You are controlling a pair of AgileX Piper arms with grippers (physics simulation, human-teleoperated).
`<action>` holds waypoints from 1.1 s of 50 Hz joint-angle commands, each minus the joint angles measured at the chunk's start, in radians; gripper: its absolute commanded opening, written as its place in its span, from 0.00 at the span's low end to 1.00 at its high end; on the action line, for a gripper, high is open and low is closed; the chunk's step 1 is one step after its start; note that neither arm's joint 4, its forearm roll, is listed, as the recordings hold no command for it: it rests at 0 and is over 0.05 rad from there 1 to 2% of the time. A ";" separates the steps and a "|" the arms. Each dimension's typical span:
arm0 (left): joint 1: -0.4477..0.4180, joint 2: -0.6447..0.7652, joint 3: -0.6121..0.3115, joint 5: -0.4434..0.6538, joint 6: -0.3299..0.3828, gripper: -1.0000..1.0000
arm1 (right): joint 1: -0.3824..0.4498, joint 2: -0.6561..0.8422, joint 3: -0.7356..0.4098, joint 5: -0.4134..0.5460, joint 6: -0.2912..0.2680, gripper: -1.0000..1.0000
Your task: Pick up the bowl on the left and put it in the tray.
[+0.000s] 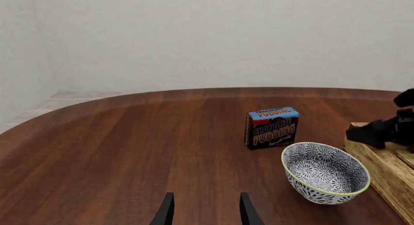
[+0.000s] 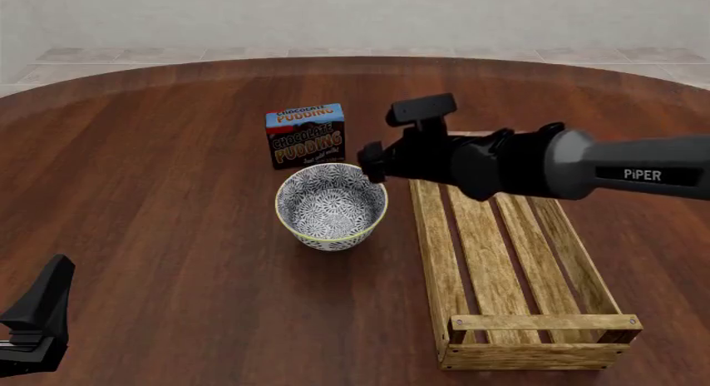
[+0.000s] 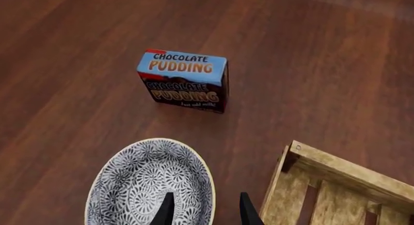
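Over the bowl (image 2: 331, 207) at its two o'clock rim hovers the right gripper (image 3: 204, 210), fingers parted and empty, and a careless descent could tip it toward the pudding box (image 2: 305, 135) or clip the tray (image 2: 435, 236).

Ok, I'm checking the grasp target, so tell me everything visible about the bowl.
The bowl is round and ceramic-looking, white with a dense dark blue-grey floral pattern inside and out and a thin yellowish rim. It stands upright and empty on the wooden table, in front of the pudding box and left of the tray. The right gripper hovers open over its rim; whether they touch is unclear.
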 commanded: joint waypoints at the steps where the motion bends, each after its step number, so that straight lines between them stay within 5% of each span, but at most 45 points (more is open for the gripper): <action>1: 0.000 0.000 0.000 0.000 0.000 1.00 | -0.005 0.025 0.003 -0.017 -0.008 1.00; 55: 0.000 0.000 0.000 0.000 0.000 1.00 | 0.026 0.047 0.004 -0.029 -0.013 1.00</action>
